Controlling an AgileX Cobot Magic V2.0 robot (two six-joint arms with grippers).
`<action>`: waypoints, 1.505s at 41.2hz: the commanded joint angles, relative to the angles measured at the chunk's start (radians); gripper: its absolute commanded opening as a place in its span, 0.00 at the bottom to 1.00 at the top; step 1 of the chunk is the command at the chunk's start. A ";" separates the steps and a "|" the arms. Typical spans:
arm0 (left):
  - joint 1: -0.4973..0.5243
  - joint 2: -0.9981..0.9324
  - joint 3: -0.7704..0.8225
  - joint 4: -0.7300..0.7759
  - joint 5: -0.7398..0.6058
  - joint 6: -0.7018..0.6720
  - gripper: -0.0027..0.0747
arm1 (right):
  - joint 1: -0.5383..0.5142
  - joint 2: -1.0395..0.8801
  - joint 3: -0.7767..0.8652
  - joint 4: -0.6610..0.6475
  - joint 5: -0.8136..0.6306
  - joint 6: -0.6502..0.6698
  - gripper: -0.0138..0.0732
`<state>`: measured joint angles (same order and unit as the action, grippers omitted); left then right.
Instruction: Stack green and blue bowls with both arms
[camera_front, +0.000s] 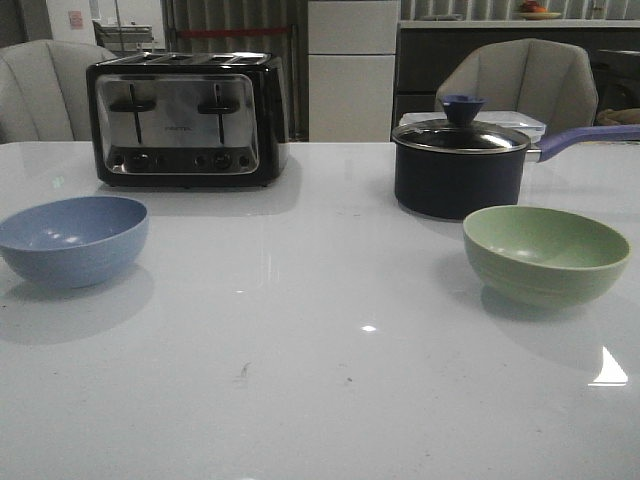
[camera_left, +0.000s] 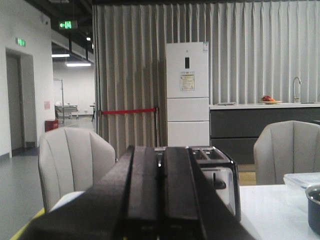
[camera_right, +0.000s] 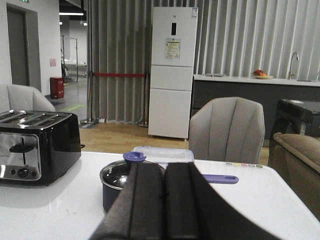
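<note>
The muted blue bowl (camera_front: 72, 240) sits upright on the white table at the left. The pale sage green bowl (camera_front: 545, 253) sits upright at the right. Both are empty and far apart. Neither arm shows in the front view. My left gripper (camera_left: 161, 150) is shut with its black fingers pressed together, holding nothing, and points level toward the toaster. My right gripper (camera_right: 164, 166) is shut and empty too, and points toward the navy pot. No bowl shows in either wrist view.
A black and chrome toaster (camera_front: 187, 118) stands at the back left. A dark navy lidded pot (camera_front: 460, 160) with a purple handle stands behind the green bowl, with a clear plastic box (camera_right: 162, 154) behind it. Grey chairs stand beyond the table's far edge.
</note>
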<state>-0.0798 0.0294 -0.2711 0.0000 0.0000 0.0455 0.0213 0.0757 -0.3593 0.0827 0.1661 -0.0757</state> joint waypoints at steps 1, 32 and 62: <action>0.002 0.081 -0.115 0.022 -0.015 0.002 0.15 | -0.007 0.106 -0.117 -0.002 0.027 -0.001 0.22; 0.002 0.469 -0.266 0.029 0.387 0.002 0.15 | -0.007 0.544 -0.202 -0.002 0.455 -0.001 0.22; 0.002 0.488 -0.266 0.029 0.436 0.002 0.79 | -0.007 0.813 -0.363 0.012 0.455 -0.012 0.82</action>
<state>-0.0798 0.5045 -0.5043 0.0271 0.5058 0.0472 0.0213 0.7947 -0.6363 0.0893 0.6874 -0.0778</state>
